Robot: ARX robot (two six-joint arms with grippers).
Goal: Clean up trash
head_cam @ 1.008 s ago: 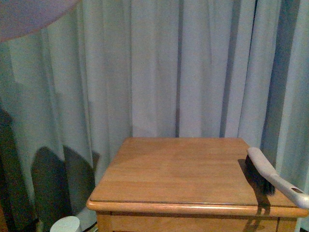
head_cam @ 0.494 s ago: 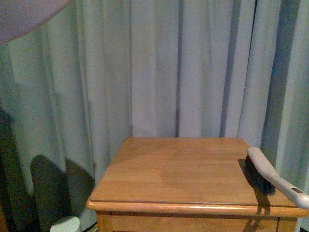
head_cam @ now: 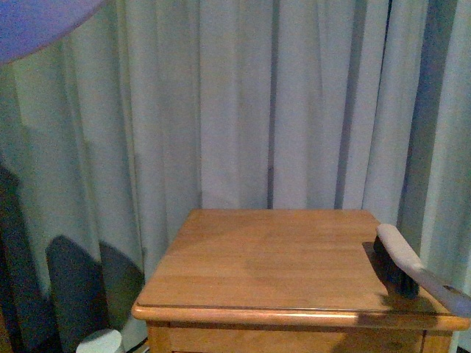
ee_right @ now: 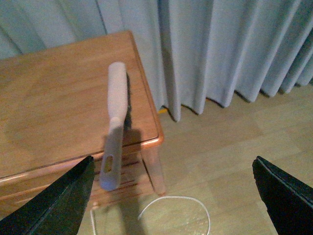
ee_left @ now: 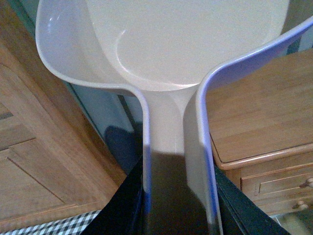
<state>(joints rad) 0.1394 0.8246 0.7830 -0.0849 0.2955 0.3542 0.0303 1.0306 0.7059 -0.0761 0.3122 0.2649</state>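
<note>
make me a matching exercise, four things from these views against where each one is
Things
1. dustpan
2. brush
3. white cable
4. curtain

Places
a. lying on the floor beside the wooden table
b. hanging behind the wooden table
c. handle held in the left pincer
d. lying at the wooden table's edge, handle sticking out past it

Pairs: 1-c, 2-d, 3-a, 4-b
</note>
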